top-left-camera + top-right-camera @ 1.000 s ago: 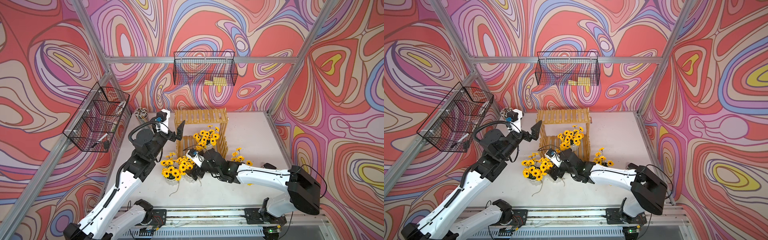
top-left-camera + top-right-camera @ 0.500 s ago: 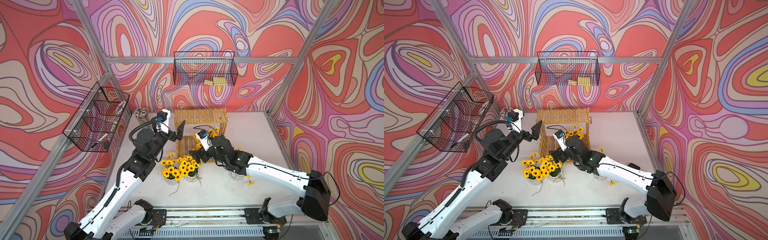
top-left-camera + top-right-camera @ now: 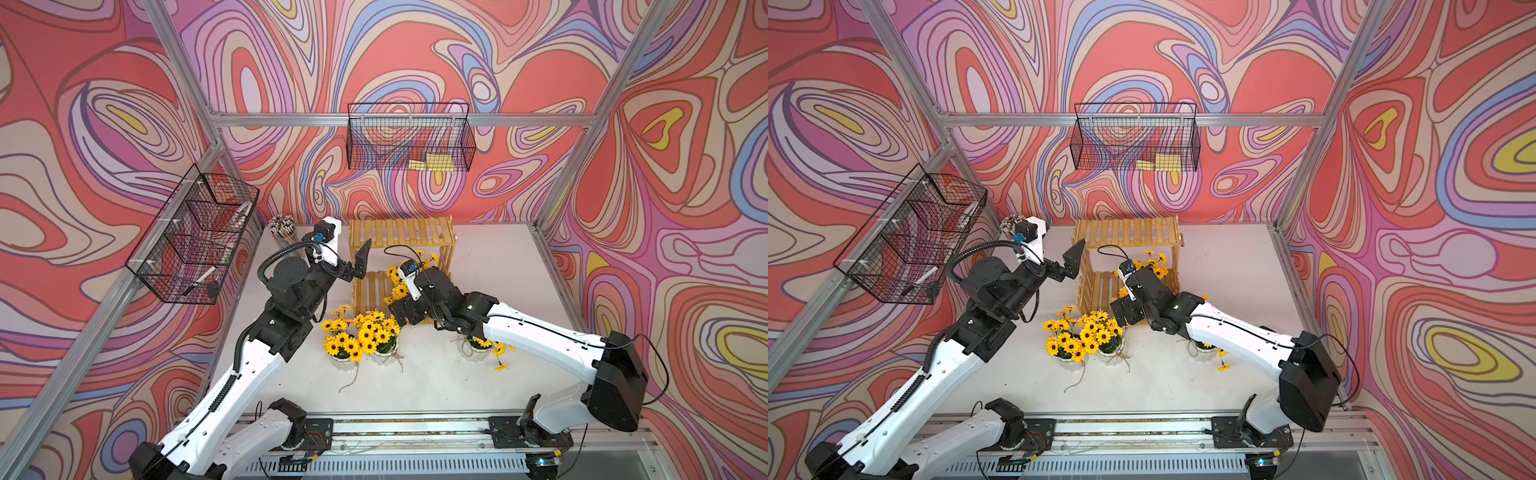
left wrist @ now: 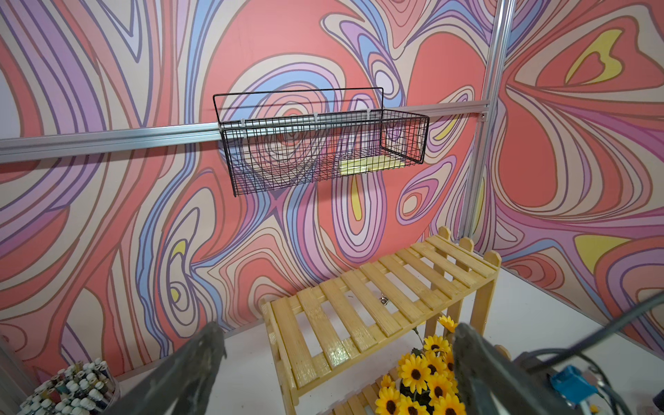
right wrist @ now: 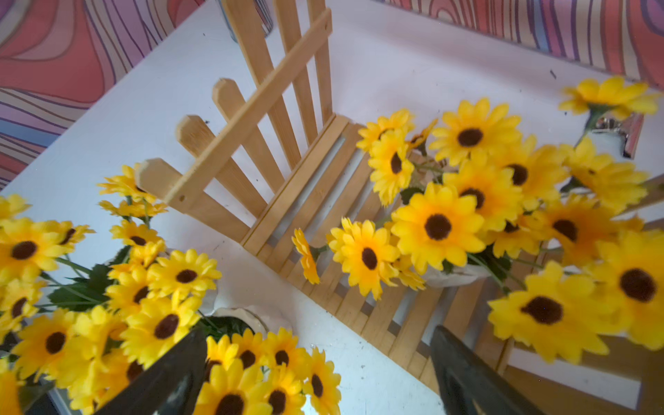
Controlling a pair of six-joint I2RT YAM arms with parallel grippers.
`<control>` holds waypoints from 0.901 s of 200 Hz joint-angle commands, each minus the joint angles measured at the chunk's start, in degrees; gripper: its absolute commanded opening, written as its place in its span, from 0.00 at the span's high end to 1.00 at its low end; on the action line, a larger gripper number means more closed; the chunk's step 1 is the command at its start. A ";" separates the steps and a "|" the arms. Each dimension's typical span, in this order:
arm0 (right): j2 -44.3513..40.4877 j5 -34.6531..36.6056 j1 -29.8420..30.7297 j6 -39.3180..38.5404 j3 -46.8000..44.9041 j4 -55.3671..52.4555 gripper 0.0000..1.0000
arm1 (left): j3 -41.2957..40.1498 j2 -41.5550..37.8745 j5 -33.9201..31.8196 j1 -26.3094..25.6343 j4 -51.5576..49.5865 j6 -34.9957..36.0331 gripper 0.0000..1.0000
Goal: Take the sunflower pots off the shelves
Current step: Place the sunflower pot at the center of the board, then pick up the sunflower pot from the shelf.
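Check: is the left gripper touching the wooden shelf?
Apart. In the left wrist view the left gripper hangs open short of the shelf, with bare table showing between a fingertip and its frame.

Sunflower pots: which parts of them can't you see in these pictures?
- Last shelf pot: in both top views the right arm covers its white pot; only flowers show.
- Table pot beneath that arm: partly hidden in both top views.
- Right wrist view: two front pots cut off by the picture's edge.
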 commanded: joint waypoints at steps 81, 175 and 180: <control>6.91 -1.83 -7.32 5.94 1.31 -2.83 0.02 | 1.47 0.28 0.59 0.24 2.38 0.51 0.00; 13.09 1.94 -9.70 5.15 5.08 -1.30 0.02 | 1.56 0.63 -0.56 0.22 2.20 1.87 0.00; 13.35 2.10 -9.92 5.09 5.27 -1.22 0.02 | 1.59 0.63 -0.56 0.26 2.15 1.86 0.00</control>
